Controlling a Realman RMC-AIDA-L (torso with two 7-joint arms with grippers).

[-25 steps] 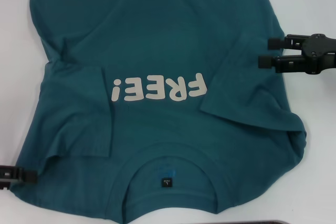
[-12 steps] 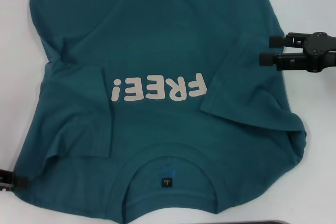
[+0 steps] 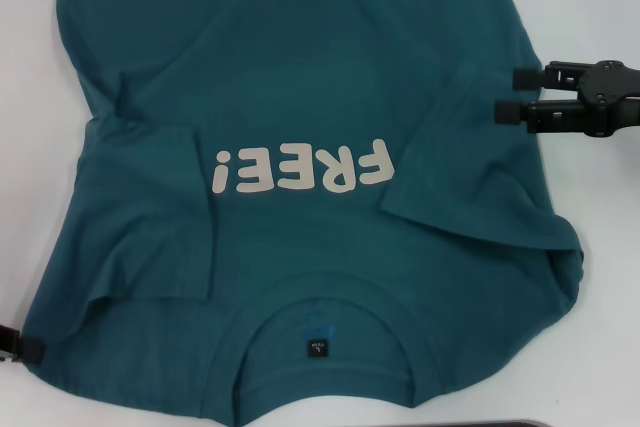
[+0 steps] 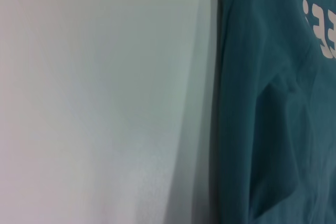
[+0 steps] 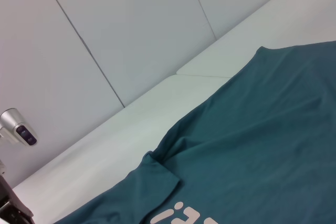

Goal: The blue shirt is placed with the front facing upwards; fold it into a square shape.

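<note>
The soft, creased cotton shirt lies face-up, both sleeves folded inward. The right gripper hovers released beside it; the left gripper is barely visible, its grip unclear.

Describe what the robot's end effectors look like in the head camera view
The right end effector is matte black, with two slim parallel fingers ending in blunt square tips, joined to a chunkier black body with visible pivots. Of the left end effector, only a small black blunt-ended piece shows at the picture's edge. No cables or markings are visible on either.
</note>
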